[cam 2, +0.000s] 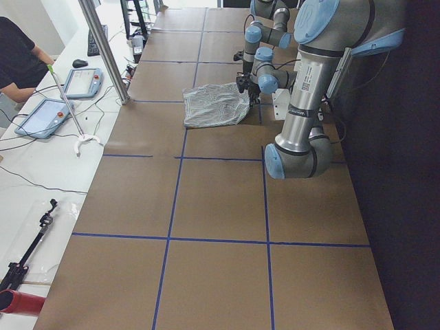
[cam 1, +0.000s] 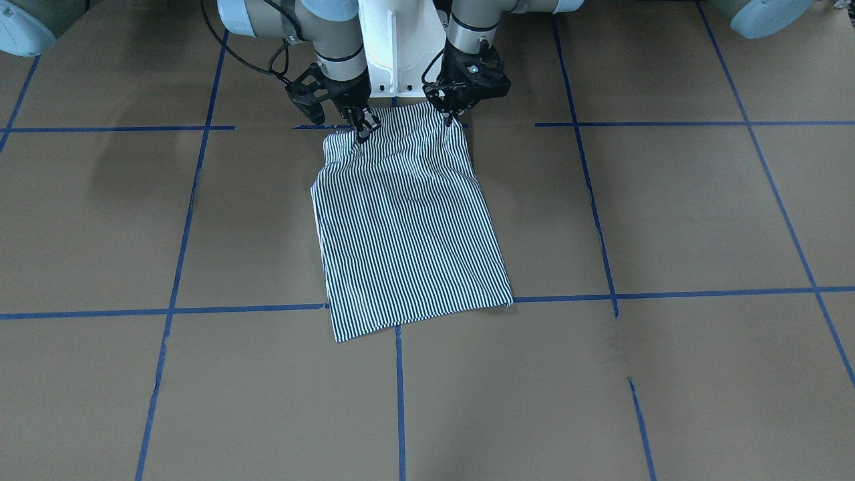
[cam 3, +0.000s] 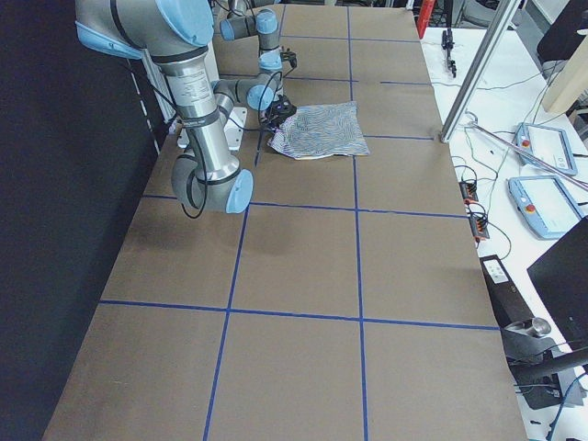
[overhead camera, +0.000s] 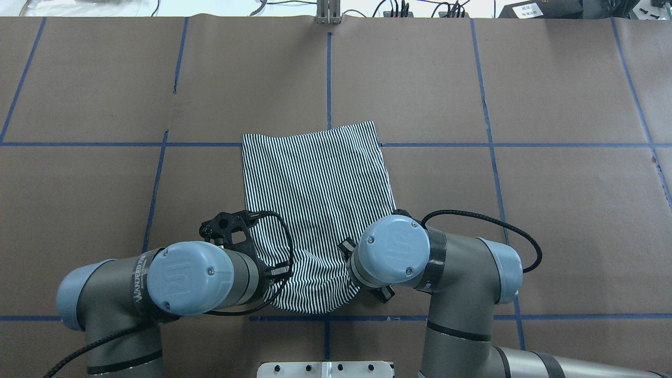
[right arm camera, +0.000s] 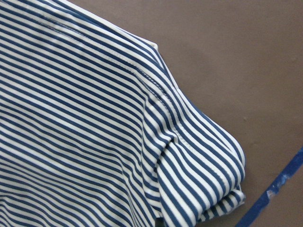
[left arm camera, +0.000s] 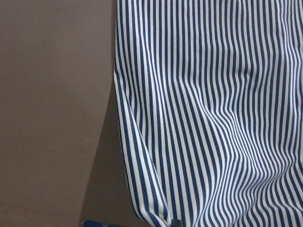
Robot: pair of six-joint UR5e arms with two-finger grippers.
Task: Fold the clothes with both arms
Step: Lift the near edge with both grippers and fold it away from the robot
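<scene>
The navy-and-white striped polo shirt lies folded into a long rectangle on the brown table, plain striped side up; its collar, placket and logo are hidden. It also shows in the overhead view. My left gripper is shut on the corner of the shirt's robot-side edge. My right gripper is shut on the other corner of that edge. This edge is raised a little and puckered between them. The left wrist view shows draped stripes; the right wrist view shows a bunched fold.
The white pedestal base stands just behind the shirt. Blue tape lines cross the brown table cover. Beside the table's far side are a metal post and tablets.
</scene>
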